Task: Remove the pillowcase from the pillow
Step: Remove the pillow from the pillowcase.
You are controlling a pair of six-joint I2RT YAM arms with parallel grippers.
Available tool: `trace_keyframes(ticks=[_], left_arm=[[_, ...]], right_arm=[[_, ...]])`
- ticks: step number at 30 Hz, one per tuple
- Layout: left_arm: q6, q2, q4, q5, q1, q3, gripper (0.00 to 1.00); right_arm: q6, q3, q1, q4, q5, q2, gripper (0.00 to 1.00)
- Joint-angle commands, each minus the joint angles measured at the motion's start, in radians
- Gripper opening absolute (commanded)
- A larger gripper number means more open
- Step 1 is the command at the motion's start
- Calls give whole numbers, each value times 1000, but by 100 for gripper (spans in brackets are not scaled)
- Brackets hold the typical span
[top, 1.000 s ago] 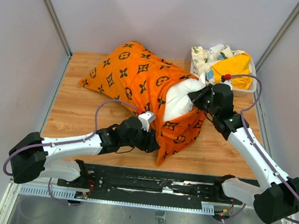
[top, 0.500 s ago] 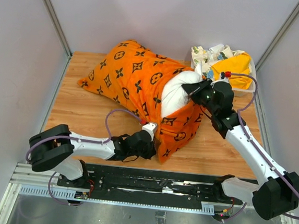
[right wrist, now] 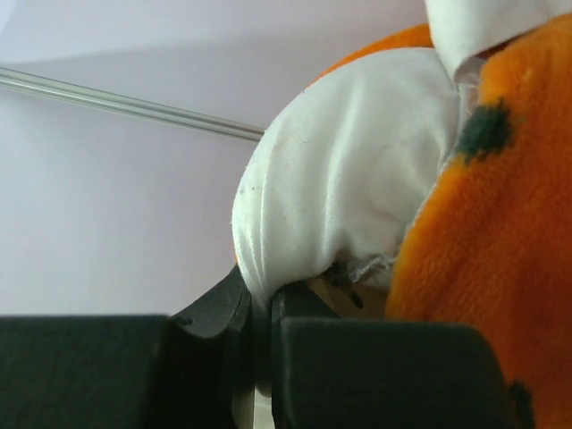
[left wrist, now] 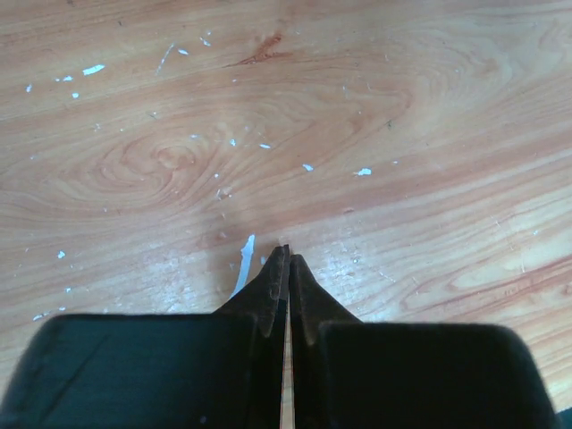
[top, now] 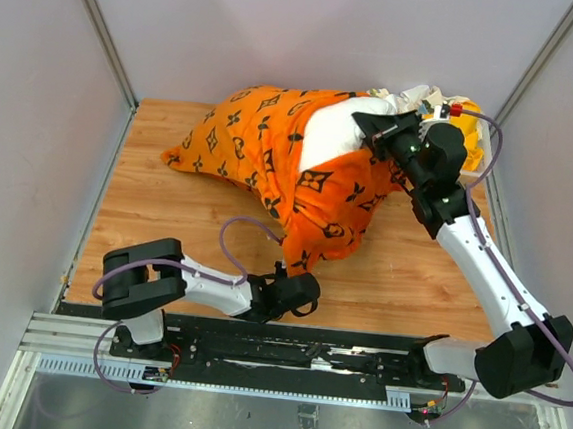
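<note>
Wooden table (top: 164, 234), right pincer (right wrist: 260, 308) pinching pillow (right wrist: 349, 179), left pincer (left wrist: 287, 261) closed empty near pillowcase (top: 272, 153)

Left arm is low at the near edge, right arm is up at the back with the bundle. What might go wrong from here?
1. The left gripper is shut on nothing above the bare table. With the pillowcase unanchored, it will likely just ride along with the pillow rather than slide off.
2. The right gripper pinches only a thin fold at the pillow's corner, which could slip out under load.
</note>
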State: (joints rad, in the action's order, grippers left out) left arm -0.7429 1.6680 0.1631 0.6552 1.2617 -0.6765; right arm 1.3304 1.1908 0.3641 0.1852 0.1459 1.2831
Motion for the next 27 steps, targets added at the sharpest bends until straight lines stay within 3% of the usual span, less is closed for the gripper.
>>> trace_keyframes(ticks=[1,3,4,5,8,9,12,15,19,27], left_arm=[[-21,39,-259,48,27,65,0],[45,-90,-156,-44,29,127,1],[82,-183,-94,-102,28,161,9],[131,-286,-36,-159,28,190,26],[246,-606,44,-281,28,224,90],[274,-707,50,-292,28,226,98],[326,-958,35,-247,23,231,99],[378,-1064,18,-261,0,210,99],[400,-985,-2,-389,-22,139,99],[328,-739,4,-416,-22,64,98]], right_arm=[[-22,81,-19,80,-43,-93,1],[-86,49,-19,48,-67,-124,1],[-118,29,-19,40,-83,-143,1],[-158,3,-19,47,-98,-160,1],[-288,-44,-16,-1,-168,-213,1],[-318,-54,-15,-21,-193,-232,1],[-370,-82,-12,-53,-241,-284,1],[-387,-96,-5,-56,-245,-303,1],[-386,-94,3,-63,-229,-303,1],[-385,-100,9,-76,-233,-340,1]])
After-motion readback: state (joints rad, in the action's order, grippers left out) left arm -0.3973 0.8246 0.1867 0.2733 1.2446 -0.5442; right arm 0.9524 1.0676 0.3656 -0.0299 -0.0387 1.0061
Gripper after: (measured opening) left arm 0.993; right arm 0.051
